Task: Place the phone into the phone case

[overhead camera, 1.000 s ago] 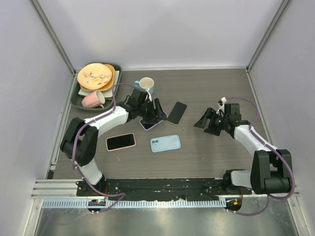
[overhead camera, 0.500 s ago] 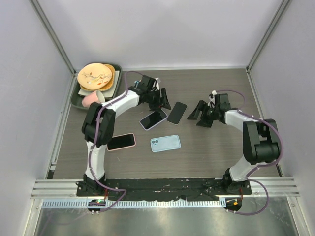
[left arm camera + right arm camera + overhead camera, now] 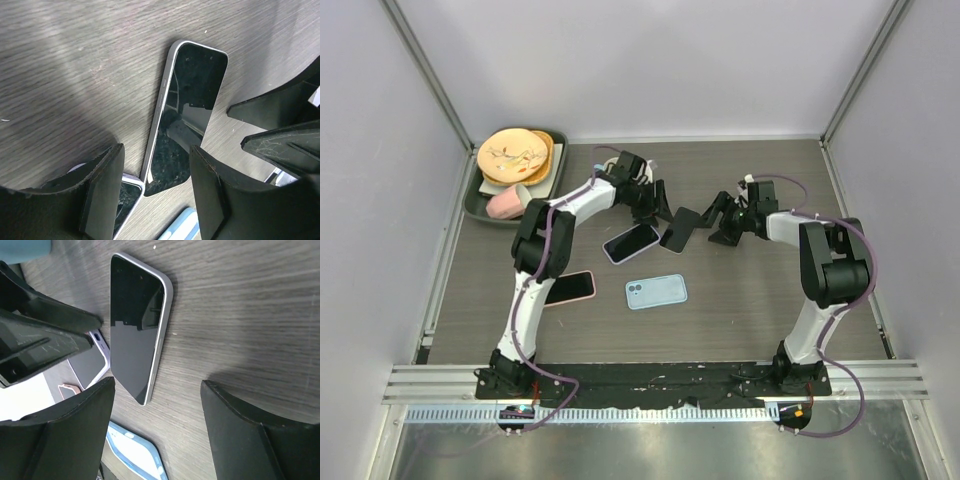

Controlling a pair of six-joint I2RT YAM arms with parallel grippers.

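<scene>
Phone [image 3: 680, 229] between left end effector [image 3: 658, 205], right end effector [image 3: 718, 222]; both spread, empty.

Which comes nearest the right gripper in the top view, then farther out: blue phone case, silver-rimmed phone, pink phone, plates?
From the right gripper:
1. Silver-rimmed phone, just to its left.
2. Blue phone case, toward the near edge.
3. Pink phone, near side, farther left.
4. Plates, back left corner.

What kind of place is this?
Likely a robot test booth: plain pale walls enclose a dark wood-grain table holding staged props, a green tray of dishes, a light blue phone case.
</scene>
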